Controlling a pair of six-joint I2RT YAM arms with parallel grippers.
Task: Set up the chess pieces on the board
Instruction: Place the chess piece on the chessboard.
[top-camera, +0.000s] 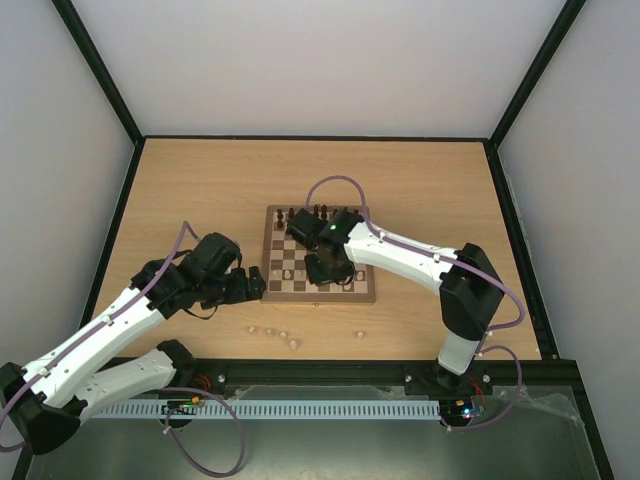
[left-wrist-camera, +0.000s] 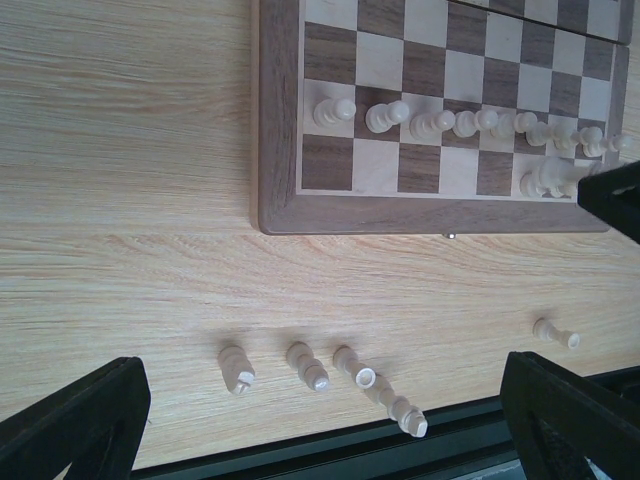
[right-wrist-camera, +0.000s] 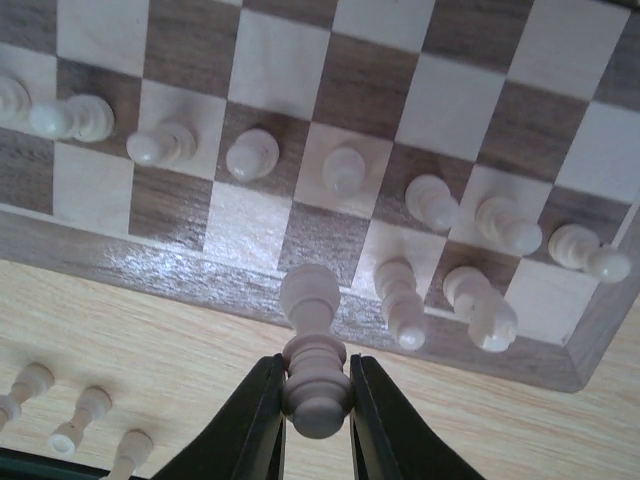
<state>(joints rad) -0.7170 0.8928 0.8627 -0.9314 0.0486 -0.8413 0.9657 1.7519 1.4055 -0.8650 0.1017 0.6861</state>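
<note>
Tabletop (top-camera: 200, 190) carries the board (right-wrist-camera: 370, 90); right jaws clamp a cream piece (right-wrist-camera: 314, 378) over its border; left jaws apart.

You have the board (left-wrist-camera: 420, 215) lying mid-table (left-wrist-camera: 120, 150). A row of pawns (left-wrist-camera: 470, 122) stands one rank in from its near edge, and two pieces (left-wrist-camera: 550, 178) stand before them at the right end. Four loose pieces (left-wrist-camera: 305, 365) lie on the table before the board, with a fifth piece (left-wrist-camera: 555, 333) apart to their right. The right gripper (right-wrist-camera: 316, 400) is above the near border, a chess piece (right-wrist-camera: 310, 300) between its fingers. The left gripper (top-camera: 248, 286) sits just left of the board.
</note>
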